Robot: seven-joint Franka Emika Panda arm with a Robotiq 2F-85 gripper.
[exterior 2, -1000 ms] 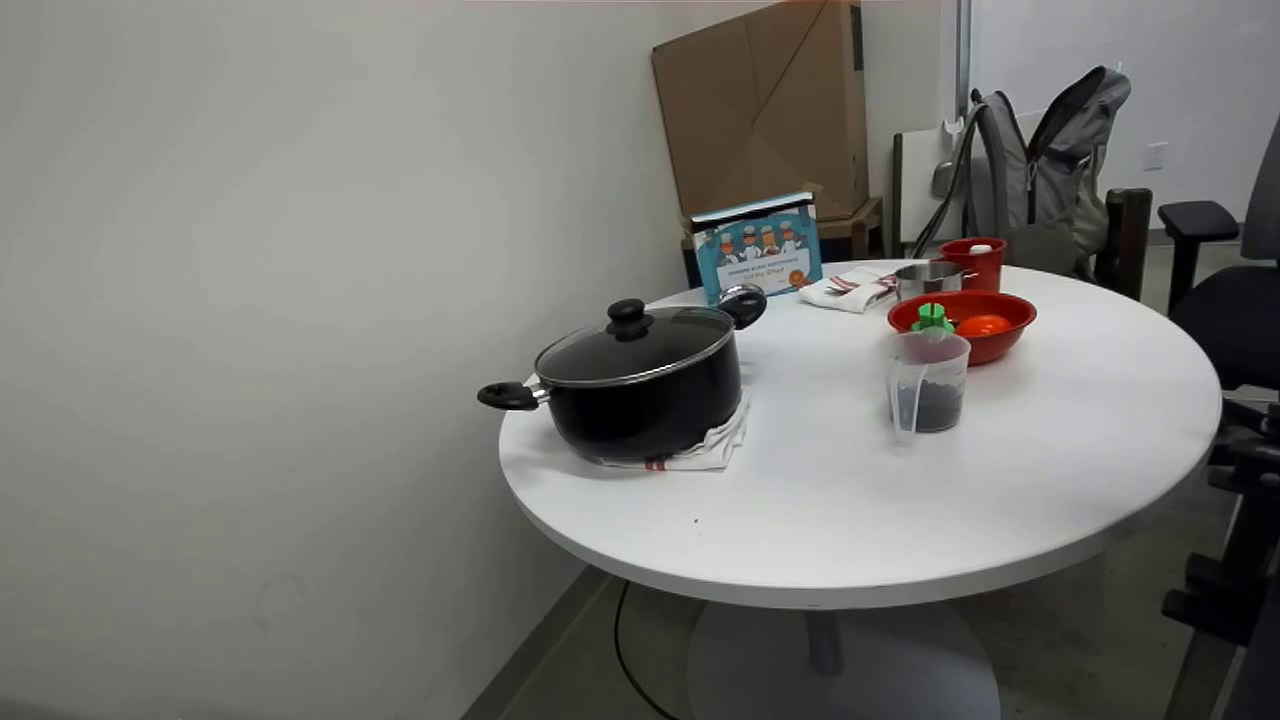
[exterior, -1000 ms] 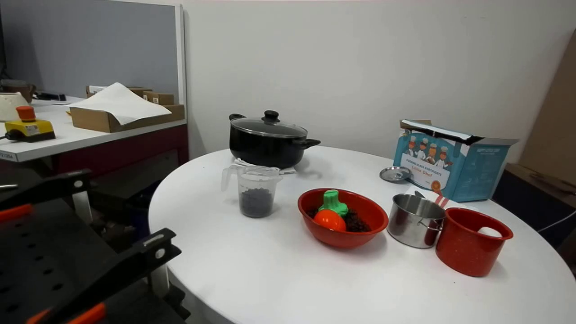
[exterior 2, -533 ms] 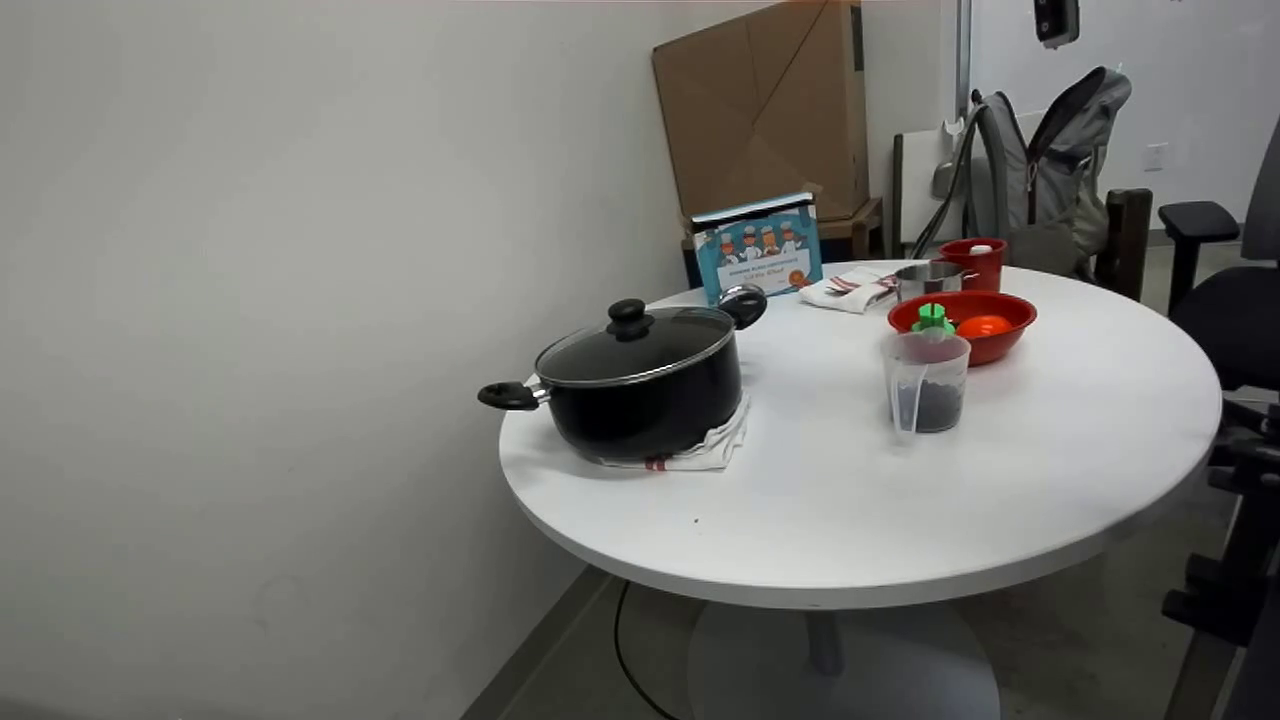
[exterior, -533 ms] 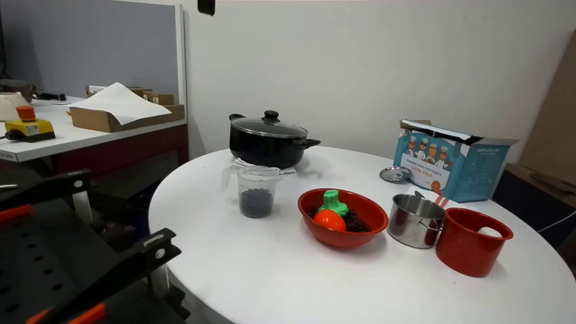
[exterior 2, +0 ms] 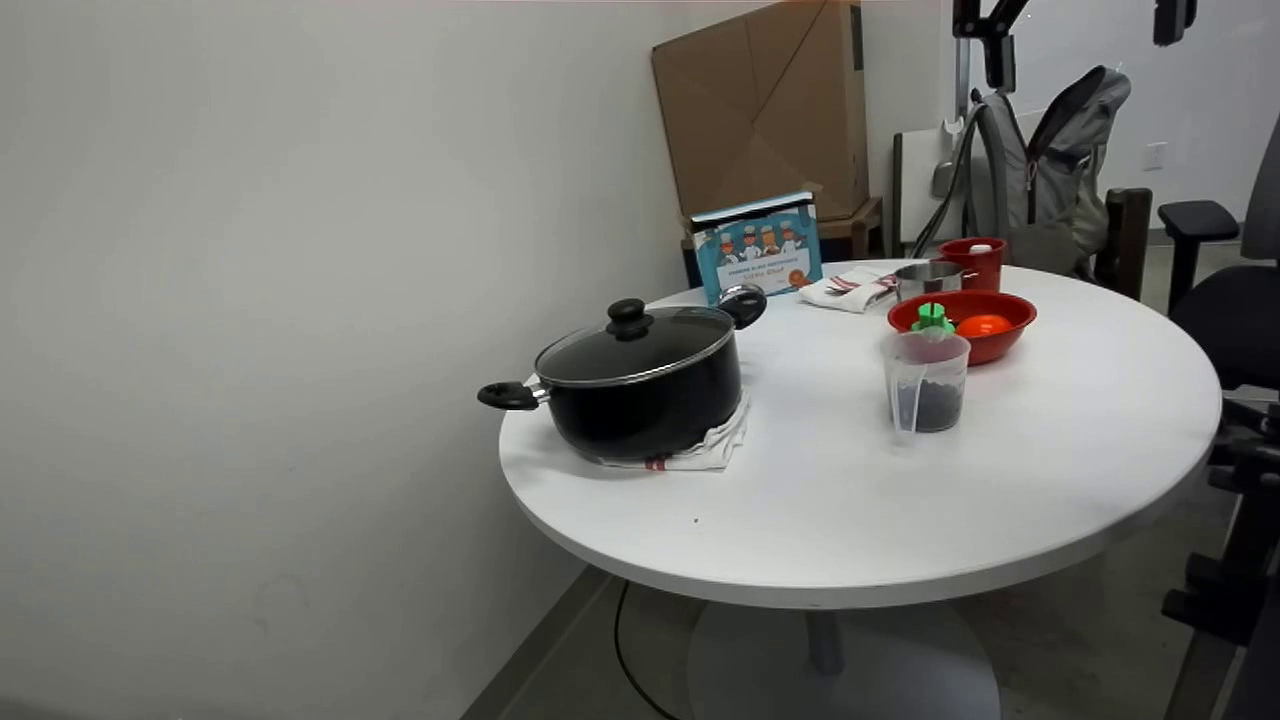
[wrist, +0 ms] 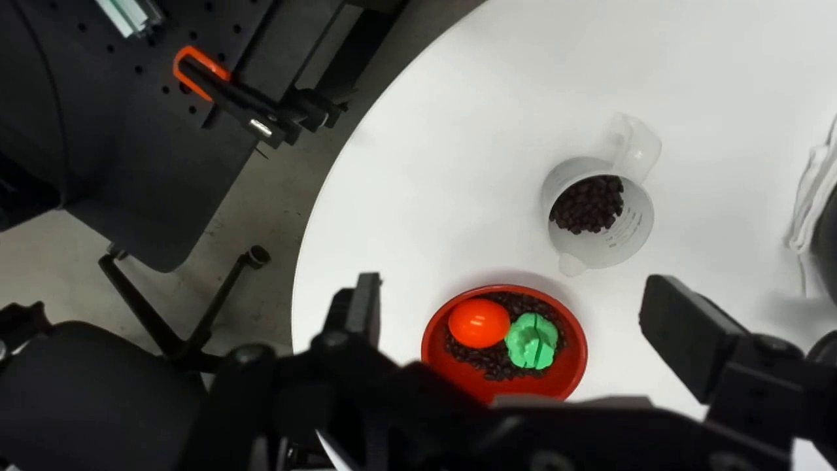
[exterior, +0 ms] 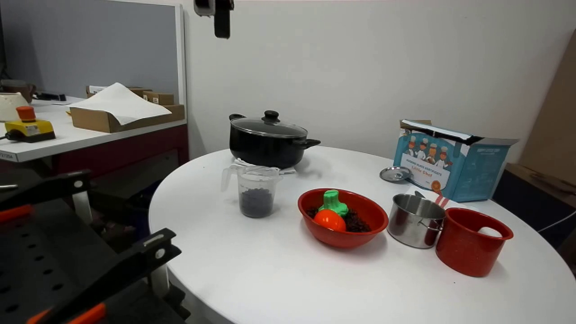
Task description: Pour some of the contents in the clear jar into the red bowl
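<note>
One gripper (wrist: 516, 317), two fingers (wrist: 680, 333) apart, overhead. One measuring jug (exterior: 257, 182), one red bowl (exterior: 344, 239); bare tabletop (wrist: 405, 196) separates both from nearest table edge (wrist: 310, 226).

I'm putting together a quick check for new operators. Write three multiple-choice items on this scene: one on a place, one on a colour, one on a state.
1. Where does the clear jar stand?
A) On the lidded black pot
B) On the white table
C) Inside the teal box

2. What colour is the rounded piece beside the green piece in the red bowl?
A) Blue
B) White
C) Orange

3. How is the gripper?
A) Open
B) Shut on the clear jar
C) Shut on the red bowl

1: B, since both exterior views show the clear jar resting directly on the white table.
2: C, since it shows bright orange in the wrist view.
3: A, since its fingers stand wide apart in the wrist view, gripping nothing.
</note>
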